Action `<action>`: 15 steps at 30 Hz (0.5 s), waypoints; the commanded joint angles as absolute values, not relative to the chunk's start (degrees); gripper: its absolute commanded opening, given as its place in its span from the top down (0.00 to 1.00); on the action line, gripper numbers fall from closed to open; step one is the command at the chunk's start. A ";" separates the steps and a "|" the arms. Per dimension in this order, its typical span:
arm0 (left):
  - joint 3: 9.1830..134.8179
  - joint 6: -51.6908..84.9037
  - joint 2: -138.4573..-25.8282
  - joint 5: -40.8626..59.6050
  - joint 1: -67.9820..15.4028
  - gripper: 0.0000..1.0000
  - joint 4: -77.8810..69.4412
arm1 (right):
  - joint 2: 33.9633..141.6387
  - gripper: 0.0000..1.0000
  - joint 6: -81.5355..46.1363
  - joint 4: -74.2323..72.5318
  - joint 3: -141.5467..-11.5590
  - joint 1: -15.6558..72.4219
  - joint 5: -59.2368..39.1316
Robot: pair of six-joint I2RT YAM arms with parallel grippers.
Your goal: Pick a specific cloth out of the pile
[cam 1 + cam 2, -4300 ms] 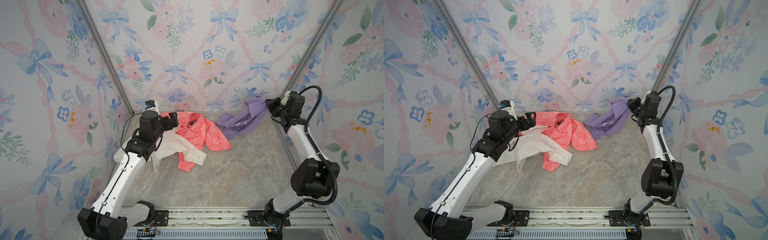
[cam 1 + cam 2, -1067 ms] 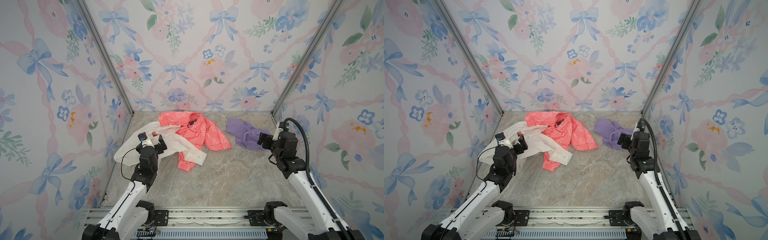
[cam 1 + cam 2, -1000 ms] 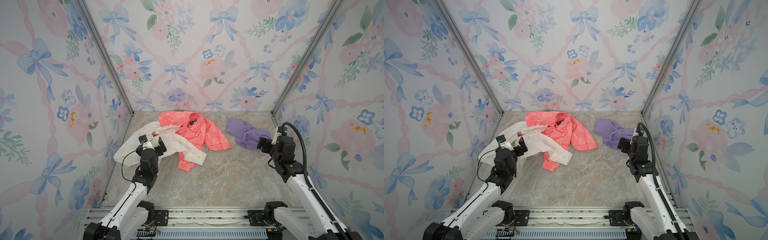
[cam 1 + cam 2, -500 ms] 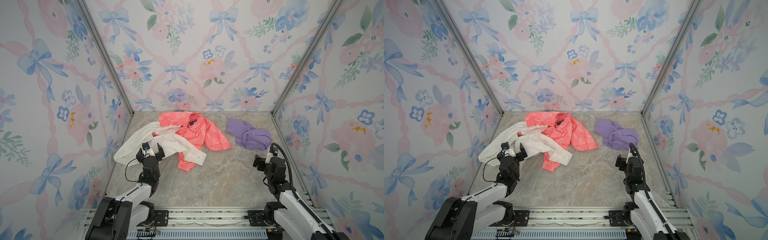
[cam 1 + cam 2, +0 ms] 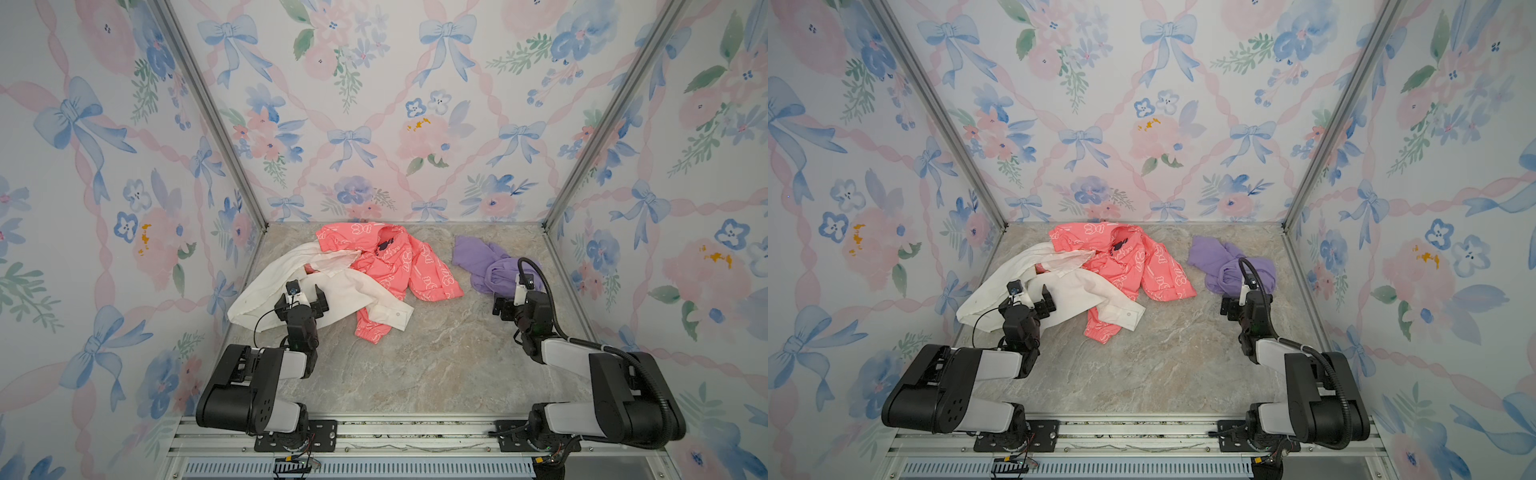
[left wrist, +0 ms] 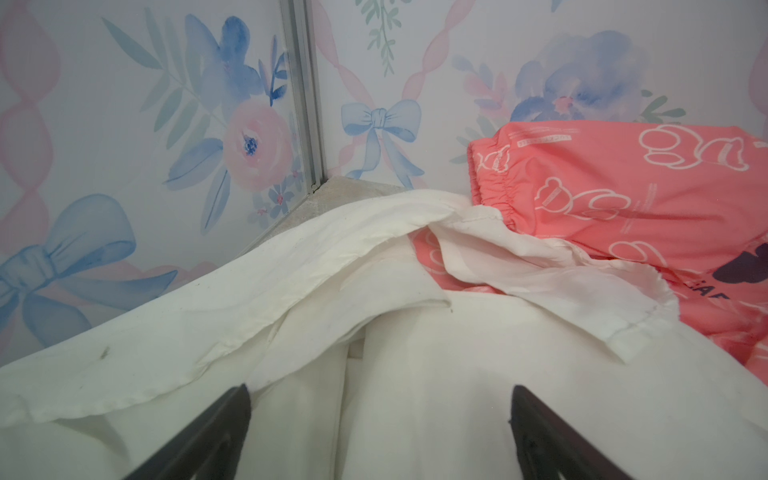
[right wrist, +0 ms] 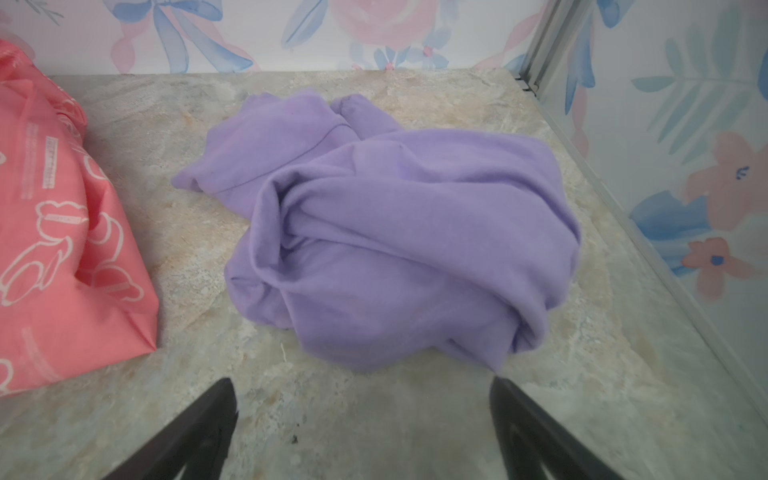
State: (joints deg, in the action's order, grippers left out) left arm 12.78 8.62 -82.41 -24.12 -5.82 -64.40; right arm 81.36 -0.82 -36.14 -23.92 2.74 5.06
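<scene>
My right gripper [image 7: 361, 432] hangs released and empty just near of the purple shirt [image 7: 386, 232], which lies crumpled on the stone-look floor [image 5: 415, 365] at the far right, close to the right wall and apart from the other 2 garments. My left gripper [image 6: 378, 432] is spread wide too, holding nothing, low over the white shirt [image 5: 345, 291] on the left. That white shirt overlaps the pink jacket [image 5: 399, 257] lying far of it, toward the middle.
</scene>
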 commanded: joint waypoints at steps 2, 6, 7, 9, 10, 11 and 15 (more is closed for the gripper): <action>12.35 8.79 -82.79 -22.07 -5.34 0.02 -68.22 | 86.27 0.03 1.96 -44.01 -25.88 3.26 2.22; 11.30 7.54 -83.39 -18.52 -5.26 0.02 -70.78 | 88.46 0.03 0.28 -51.03 -22.92 2.32 3.62; 10.97 6.91 -84.28 -16.97 -5.27 0.02 -72.09 | 89.02 0.03 0.28 -53.20 -22.13 2.28 3.12; 9.52 5.55 -87.66 -13.96 -5.22 0.02 -77.47 | 88.71 0.03 0.22 -52.22 -22.31 2.13 2.75; 9.11 4.48 -89.36 -13.30 -5.45 0.02 -81.44 | 88.64 0.03 0.18 -51.68 -22.49 1.97 2.51; 9.77 4.64 -89.08 -14.98 -5.89 0.02 -79.69 | 88.59 0.03 0.09 -51.71 -22.46 1.86 2.28; 10.41 4.33 -89.02 -19.07 -7.43 0.02 -78.32 | 88.68 0.03 0.05 -51.80 -22.50 1.79 2.12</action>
State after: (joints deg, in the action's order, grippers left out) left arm 10.48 6.13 -88.79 -17.52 -6.55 -75.42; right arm 88.42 0.23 -49.12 -22.94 2.22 3.07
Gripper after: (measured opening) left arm 0.979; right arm 0.970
